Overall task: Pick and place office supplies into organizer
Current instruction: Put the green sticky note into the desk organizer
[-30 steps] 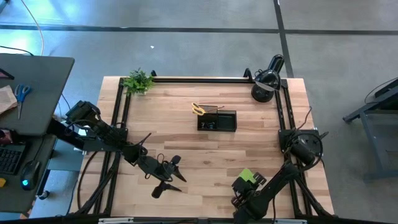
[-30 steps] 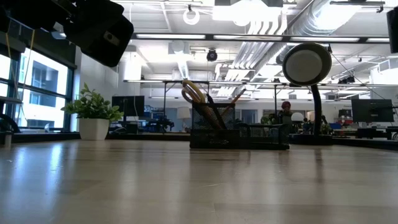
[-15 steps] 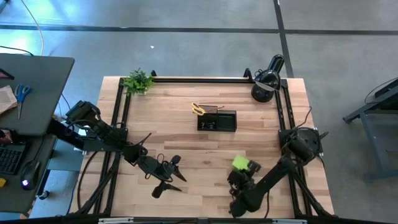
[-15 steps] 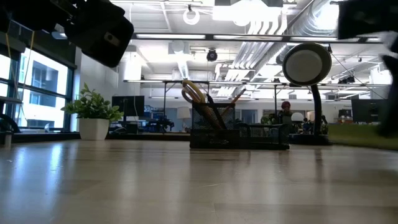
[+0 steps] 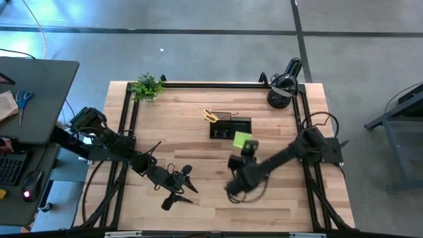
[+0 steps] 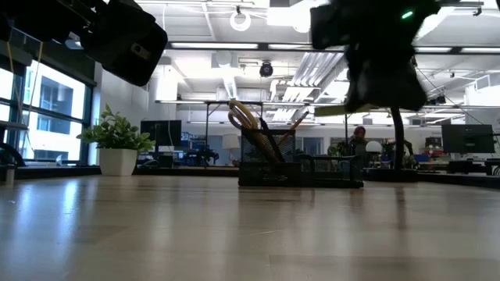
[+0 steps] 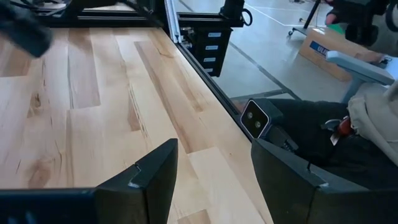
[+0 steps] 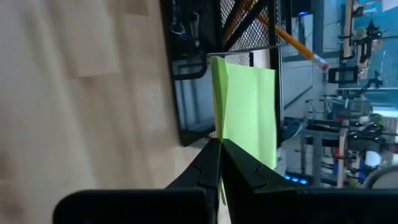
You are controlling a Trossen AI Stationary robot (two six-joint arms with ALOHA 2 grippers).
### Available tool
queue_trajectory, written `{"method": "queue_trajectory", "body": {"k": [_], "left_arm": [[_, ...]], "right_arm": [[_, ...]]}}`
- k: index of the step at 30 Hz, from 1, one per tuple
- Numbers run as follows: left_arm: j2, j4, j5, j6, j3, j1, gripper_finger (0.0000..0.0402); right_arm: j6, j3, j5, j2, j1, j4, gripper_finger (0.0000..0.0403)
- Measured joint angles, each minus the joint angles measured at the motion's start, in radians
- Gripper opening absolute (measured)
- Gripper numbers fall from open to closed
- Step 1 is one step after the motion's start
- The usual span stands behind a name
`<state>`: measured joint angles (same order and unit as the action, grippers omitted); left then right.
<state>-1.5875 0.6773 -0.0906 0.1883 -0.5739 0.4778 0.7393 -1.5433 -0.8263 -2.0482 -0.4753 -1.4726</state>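
Note:
The lime-green sticky-note pad [image 5: 242, 140] hangs in the air just on the near side of the black organizer [image 5: 231, 127], with my right gripper [image 5: 246, 151] shut on it. The right wrist view shows the pad [image 8: 245, 99] in front of the organizer's mesh wall [image 8: 205, 56]. Yellow-handled scissors [image 5: 210, 116] and orange pencils [image 8: 292, 38] stick up out of the organizer's taller section. My left gripper [image 5: 184, 187] waits open over the near left part of the table, nothing between its fingers [image 7: 152, 180]. My right gripper pinches the sticky-note pad by one edge [image 8: 217, 138] between its two fingers. The pad sticks out past the fingertips, lifted clear of the table. The fingers slant downward, coming from the table's right side toward the organizer.
A black domed lamp [image 5: 283, 82] stands at the far right corner and a small green plant [image 5: 147, 86] at the far left corner. A black frame rail [image 5: 218, 84] borders the table. A dark side desk [image 5: 33, 99] stands off the left edge.
My right gripper has swung from the near right part of the table toward the far edge and leftward, rising and rolling, up to the organizer. The sticky-note pad has travelled with it, clear of the table. It has stayed shut.

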Motion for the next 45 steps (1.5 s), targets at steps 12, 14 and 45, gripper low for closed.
{"method": "queue_trajectory", "body": {"k": [12, 14, 45], "left_arm": [[0.000, -0.013, 0.038, 0.026, 0.000, 0.000, 0.0193], [0.000, -0.016, 0.038, 0.030, 0.000, 0.000, 0.0193], [0.000, -0.052, 0.014, 0.123, 0.000, 0.015, 0.0193]], "right_arm": [[-0.330, 0.082, 0.045, 0.107, 0.171, 0.194, 0.0000], [-0.402, 0.157, 0.101, 0.180, 0.195, 0.325, 0.0000], [-0.762, 0.581, 0.456, 0.431, 0.523, 0.915, 0.0000]]}}
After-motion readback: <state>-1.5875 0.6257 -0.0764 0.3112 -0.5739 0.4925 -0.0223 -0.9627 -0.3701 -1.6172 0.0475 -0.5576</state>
